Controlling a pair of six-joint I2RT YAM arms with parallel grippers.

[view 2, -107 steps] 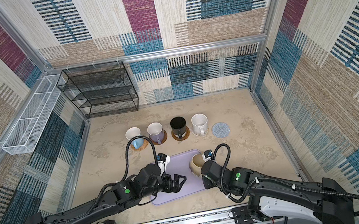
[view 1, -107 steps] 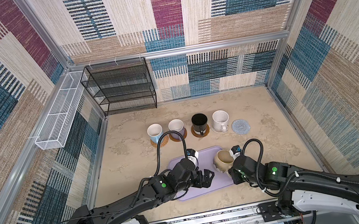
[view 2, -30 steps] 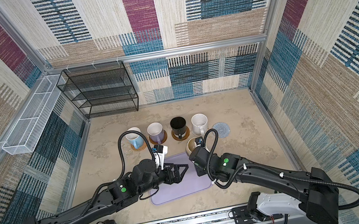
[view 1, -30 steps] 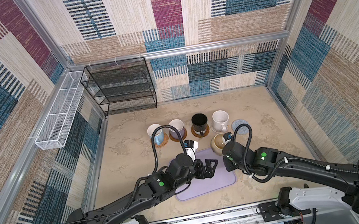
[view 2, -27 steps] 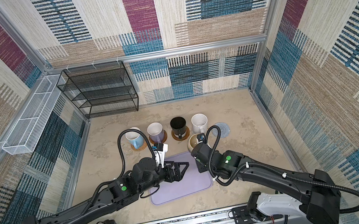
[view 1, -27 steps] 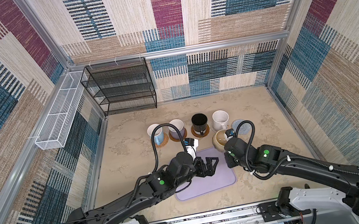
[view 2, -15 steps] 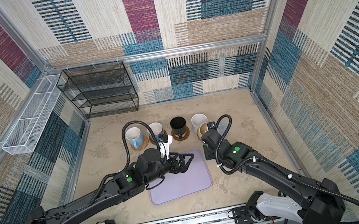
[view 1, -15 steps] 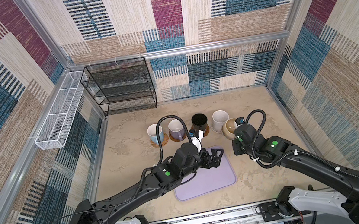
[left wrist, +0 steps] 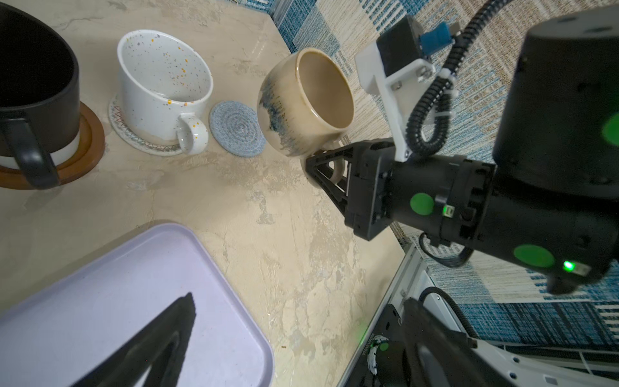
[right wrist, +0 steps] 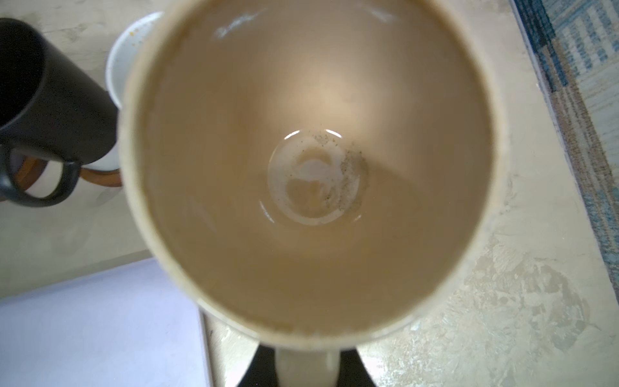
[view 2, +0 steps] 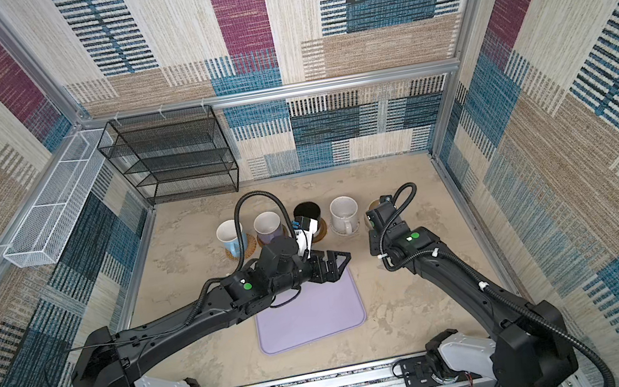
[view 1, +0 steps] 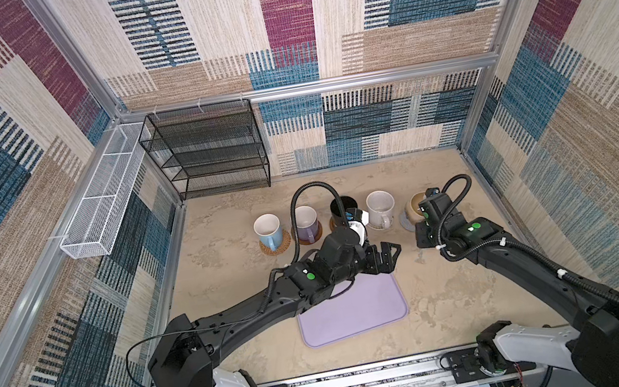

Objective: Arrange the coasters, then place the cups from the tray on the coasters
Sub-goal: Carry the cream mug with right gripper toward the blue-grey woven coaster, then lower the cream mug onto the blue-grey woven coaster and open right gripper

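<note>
While the tray [view 1: 360,312] is lying on the near tabletop [view 1: 461,288] with the left end effector [view 1: 389,257] hovering wide open over its far edge, the right end effector [left wrist: 330,164] is clamping the beige cup [left wrist: 301,104] by its handle, tilted, over the grey-blue coaster [left wrist: 236,129] farther back

I see four cups upright in a row: the light blue cup [view 1: 268,227] on the rattan coaster [view 1: 276,247], the lavender cup [view 1: 307,220] on a brown coaster [view 1: 318,237], the black cup [left wrist: 33,83] on the second brown coaster [left wrist: 90,140], and the speckled white cup [left wrist: 160,90] on the white crochet coaster [left wrist: 134,138]. The beige cup [left wrist: 301,104] hangs tilted, held by its handle, at the edge of the grey-blue coaster [left wrist: 236,129]. The lavender tray [view 1: 359,308] lies flat nearer me.
</note>
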